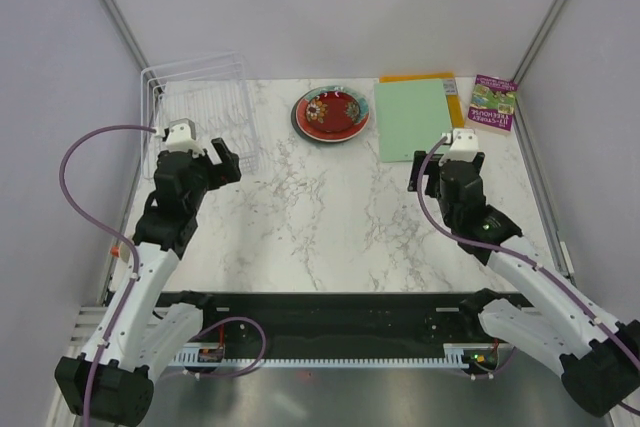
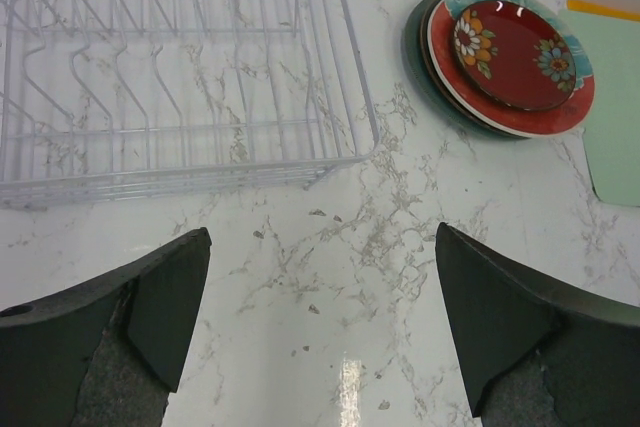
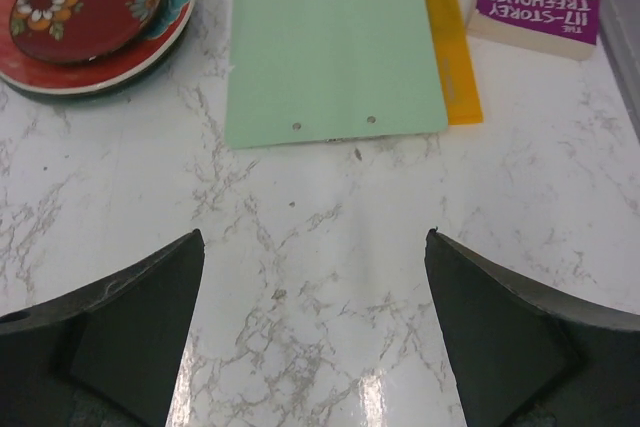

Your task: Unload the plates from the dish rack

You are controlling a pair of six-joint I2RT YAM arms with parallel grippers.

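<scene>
Your marble surface point(image 1: 330, 217) is carrying one dish rack point(image 1: 200, 107) at the far left; the plates point(image 1: 331, 113) are lying stacked to its right, three rims showing, the lower ones mostly hiding under the red top one. Your left claw point(image 2: 322, 235) and right claw point(image 3: 314, 237) are both hanging wide apart, gripping nothing
</scene>
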